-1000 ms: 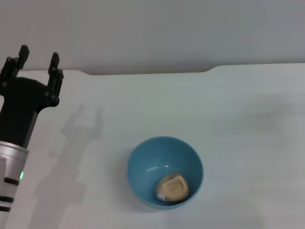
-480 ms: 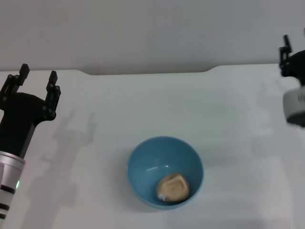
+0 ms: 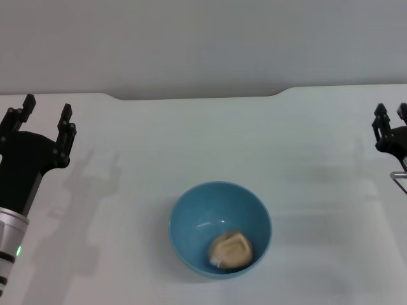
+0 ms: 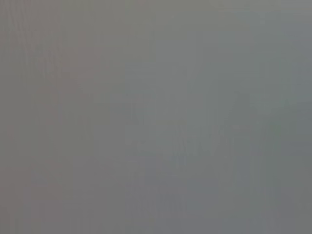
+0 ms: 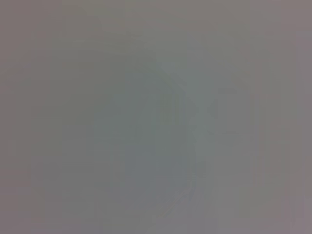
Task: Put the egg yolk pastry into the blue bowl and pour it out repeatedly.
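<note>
The small pale beige egg yolk pastry point(image 3: 231, 249) is seen lying inside the glossy light-blue bowl point(image 3: 191, 216), near the table's front. Both the left gripper point(image 3: 43, 115) and right gripper point(image 3: 389, 118) are held open, empty, well apart from it; neither is clearly nearer.

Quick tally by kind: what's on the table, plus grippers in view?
blue bowl: 1
egg yolk pastry, lying in the bowl: 1
grippers: 2, left gripper and right gripper, both open and empty
Total: 4
</note>
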Robot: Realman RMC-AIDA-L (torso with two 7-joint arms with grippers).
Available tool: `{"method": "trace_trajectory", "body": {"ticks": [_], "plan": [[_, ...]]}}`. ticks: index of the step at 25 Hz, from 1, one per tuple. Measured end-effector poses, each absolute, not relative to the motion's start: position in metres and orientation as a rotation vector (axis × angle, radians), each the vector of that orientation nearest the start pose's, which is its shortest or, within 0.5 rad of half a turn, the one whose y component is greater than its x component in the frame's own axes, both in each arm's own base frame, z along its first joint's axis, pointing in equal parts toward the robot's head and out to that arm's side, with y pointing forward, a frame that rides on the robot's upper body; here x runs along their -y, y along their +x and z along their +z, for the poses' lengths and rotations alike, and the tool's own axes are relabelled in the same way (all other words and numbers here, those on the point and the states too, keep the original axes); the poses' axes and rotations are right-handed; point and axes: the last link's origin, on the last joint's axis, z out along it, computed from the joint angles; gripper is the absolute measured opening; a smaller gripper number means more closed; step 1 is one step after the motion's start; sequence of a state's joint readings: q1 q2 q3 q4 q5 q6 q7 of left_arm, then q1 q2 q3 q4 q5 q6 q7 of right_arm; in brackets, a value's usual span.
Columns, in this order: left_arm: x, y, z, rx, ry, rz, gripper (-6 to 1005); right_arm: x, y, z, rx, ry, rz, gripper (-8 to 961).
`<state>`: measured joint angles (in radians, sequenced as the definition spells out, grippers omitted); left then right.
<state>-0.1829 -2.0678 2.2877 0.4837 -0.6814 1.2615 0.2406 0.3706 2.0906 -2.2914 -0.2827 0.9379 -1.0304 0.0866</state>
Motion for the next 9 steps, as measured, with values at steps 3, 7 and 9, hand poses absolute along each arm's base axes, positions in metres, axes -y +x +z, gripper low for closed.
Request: {"method": "trace_trajectory", "body": {"ticks": [3, 7, 9], "plan": [[-0.2762, -0.3007, -0.0320, 0.230, -1.632, -0.636, 521, -0.3251, 0.3433, -0.0291, -0.755, -1.535, 0.650, 367], [-0.2776, -0.3018, -0.0352, 0.236, -1.651, -0.622, 521, -0.3280, 0.3443, -0.0296, -0.762, -1.548, 0.635, 367], [-0.2775, -0.3020, -0.0359, 0.239, -1.654, -0.619, 521, -0.3292, 0.3433, -0.0307, -0.761, -1.556, 0.633, 367]]}}
